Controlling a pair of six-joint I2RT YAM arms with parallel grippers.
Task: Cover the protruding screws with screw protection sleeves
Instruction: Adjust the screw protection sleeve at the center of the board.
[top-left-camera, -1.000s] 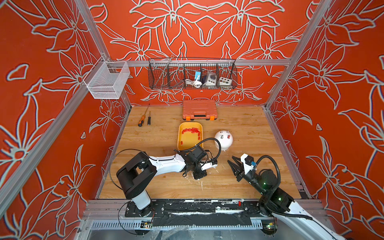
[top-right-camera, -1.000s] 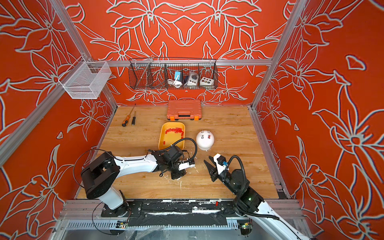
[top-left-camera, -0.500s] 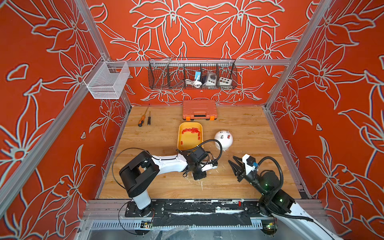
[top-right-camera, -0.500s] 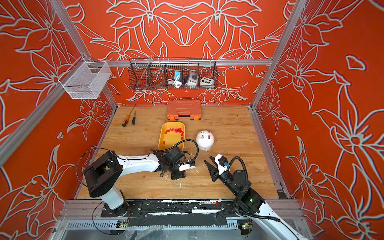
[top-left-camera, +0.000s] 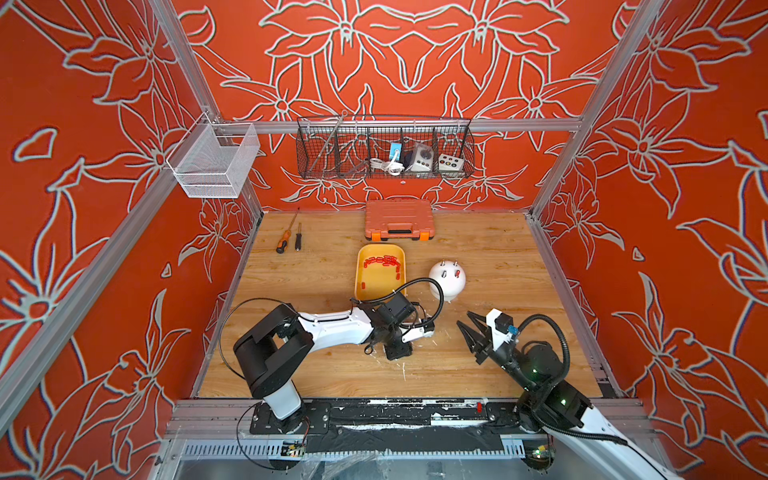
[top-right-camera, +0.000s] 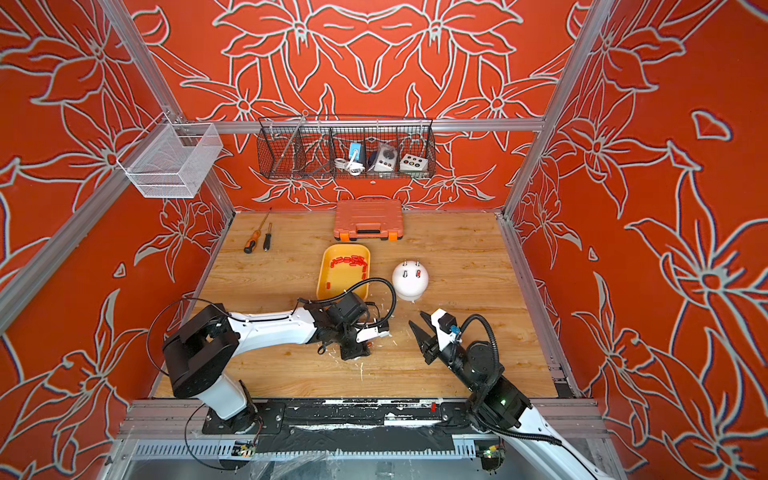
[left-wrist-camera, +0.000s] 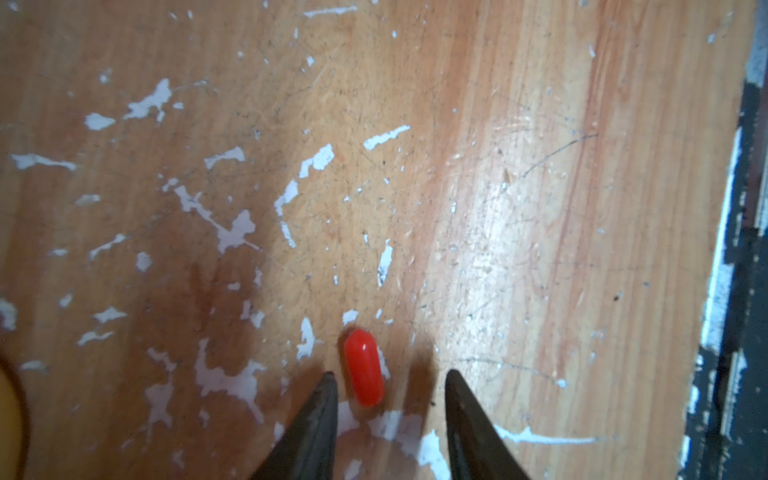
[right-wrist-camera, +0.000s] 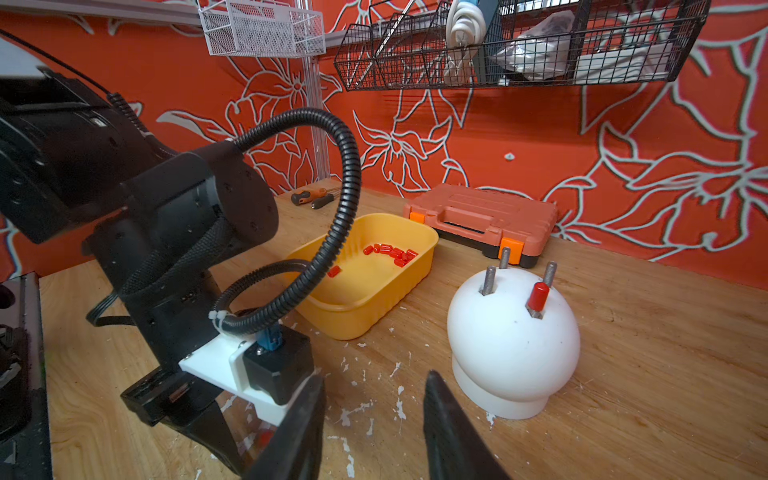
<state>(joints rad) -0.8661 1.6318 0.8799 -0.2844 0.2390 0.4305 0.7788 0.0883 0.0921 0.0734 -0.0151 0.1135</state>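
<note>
Left pincer (left-wrist-camera: 390, 373) has just opened: red sleeve (left-wrist-camera: 363, 368) is now loose on the table (left-wrist-camera: 498, 208).
Its jaws are part open and grip nothing. The sleeve lies flat between the tips, close to one, maybe touching it, hard to tell. It lies between the yellow tray (right-wrist-camera: 374, 316) and the table's front edge. Right pincer (right-wrist-camera: 374, 376) is also part open and empty, facing the white dome (right-wrist-camera: 513, 353). One capped screw (right-wrist-camera: 538, 296), three bare screws (right-wrist-camera: 488, 280). Likely a put-down for a regrip, so this sleeve needs picking up again.
</note>
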